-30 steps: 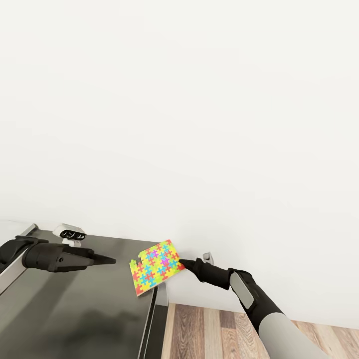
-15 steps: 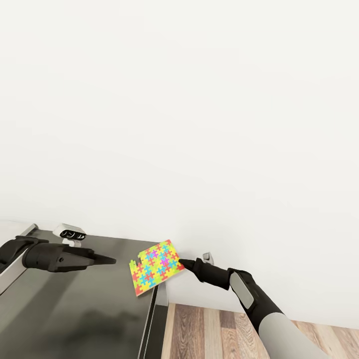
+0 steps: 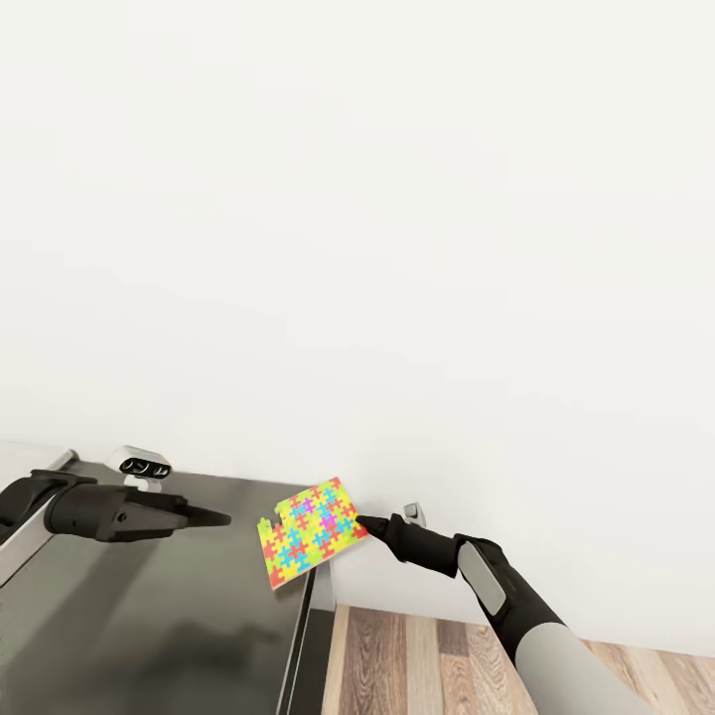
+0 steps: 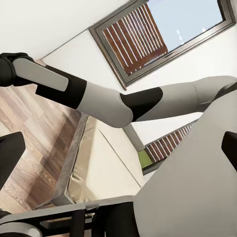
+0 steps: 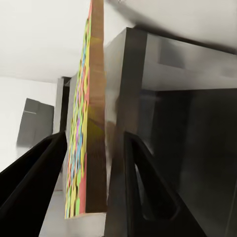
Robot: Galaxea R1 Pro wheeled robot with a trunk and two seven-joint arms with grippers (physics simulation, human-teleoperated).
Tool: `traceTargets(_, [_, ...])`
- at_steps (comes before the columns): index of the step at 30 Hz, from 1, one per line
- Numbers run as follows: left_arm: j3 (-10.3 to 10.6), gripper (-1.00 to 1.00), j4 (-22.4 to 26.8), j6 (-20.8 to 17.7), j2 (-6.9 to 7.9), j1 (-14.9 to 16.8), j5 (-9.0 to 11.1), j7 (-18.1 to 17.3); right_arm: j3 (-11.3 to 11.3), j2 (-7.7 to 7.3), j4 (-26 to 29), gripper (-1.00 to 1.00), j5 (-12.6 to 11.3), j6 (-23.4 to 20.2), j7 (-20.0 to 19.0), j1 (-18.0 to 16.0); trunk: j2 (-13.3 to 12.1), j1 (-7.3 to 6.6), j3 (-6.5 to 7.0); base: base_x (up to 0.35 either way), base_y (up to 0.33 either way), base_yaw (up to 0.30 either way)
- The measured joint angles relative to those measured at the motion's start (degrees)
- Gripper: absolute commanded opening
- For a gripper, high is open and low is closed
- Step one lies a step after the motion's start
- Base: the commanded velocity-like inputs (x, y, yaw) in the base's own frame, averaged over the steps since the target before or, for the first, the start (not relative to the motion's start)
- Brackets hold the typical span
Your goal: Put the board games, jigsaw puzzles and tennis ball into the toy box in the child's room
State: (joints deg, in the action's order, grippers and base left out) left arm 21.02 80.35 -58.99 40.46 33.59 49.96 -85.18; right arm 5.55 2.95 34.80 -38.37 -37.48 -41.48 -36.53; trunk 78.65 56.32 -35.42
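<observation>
From the head camera I see my right gripper [image 3: 363, 522] holding 1 jigsaw puzzle [image 3: 311, 532] by its right edge, the sheet lifted and tilted above the right end of the dark grey table section [image 3: 149, 606], close to the white wall [image 3: 397, 248]. In the right wrist view the puzzle [image 5: 86, 123] stands edge-on between my 2 dark fingers [image 5: 143, 187], which sit on either side of it; its printed face and brown cardboard back both show, with the dark table [image 5: 187, 128] behind it. So the right fingers are closed onto the puzzle.

My left gripper [image 3: 220, 517] hovers over the same dark top, pointing toward the puzzle but apart from it. Its fingers are wide open and carry nothing. Mounted on this gripper is a small white-and-black camera.

Wood-plank floor [image 3: 447, 660] shows to the right of the table. The left wrist view looks back at my right arm [image 4: 113, 101] with a slatted window [image 4: 148, 34] behind it.
</observation>
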Motion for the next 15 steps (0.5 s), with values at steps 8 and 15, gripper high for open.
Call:
traceTargets(8, [0.0,1.0,-0.07,0.0,-0.08,0.0,-0.01,0.15,-0.04,-0.23,0.0,-1.0,-0.28,-0.1,-0.73,0.0,-3.21,-1.76,1.44,0.0,0.0,0.0])
traceTargets(15, [-0.06,1.0,-0.17,0.08,-0.09,0.0,-0.01,0.27,-0.09,-0.53,0.09,-1.0,-0.76,-0.8,-6.79,0.0,-6.02,-3.3,2.69,0.0,0.0,0.0])
